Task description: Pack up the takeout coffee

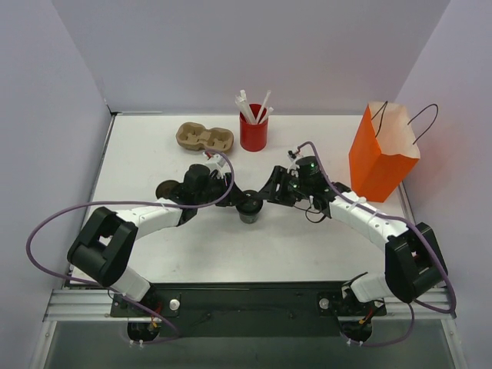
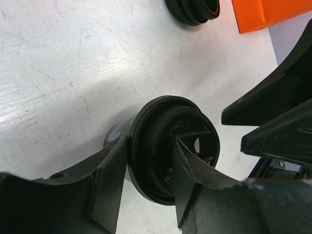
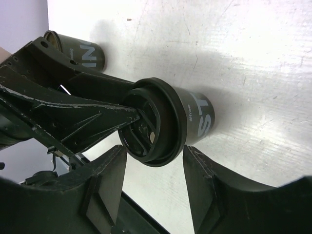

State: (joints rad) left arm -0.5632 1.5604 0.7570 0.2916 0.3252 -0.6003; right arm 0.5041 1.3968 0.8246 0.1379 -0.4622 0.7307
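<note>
While left jaws straddle the cup point(image 3: 195, 114) rim, right jaws spread beside it, table point(image 1: 154, 154) edges far.

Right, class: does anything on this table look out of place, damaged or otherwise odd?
Yes. The left gripper straddles the central takeout coffee cup's rim, one finger dipped inside the recessed top, that finger's edge looking chipped. The open right gripper hovers beside the same cup. Nothing looks spilled.

- A white table point(image 1: 254, 257), its top scuffed and finely scratched, lies under bright, even light.
- 3 pale lavender panels enclose it: back wall point(image 1: 254, 46), left wall point(image 1: 38, 115), right wall point(image 1: 461, 69).
- A ribbed metal rail point(image 1: 77, 304) lines the near edge.
</note>
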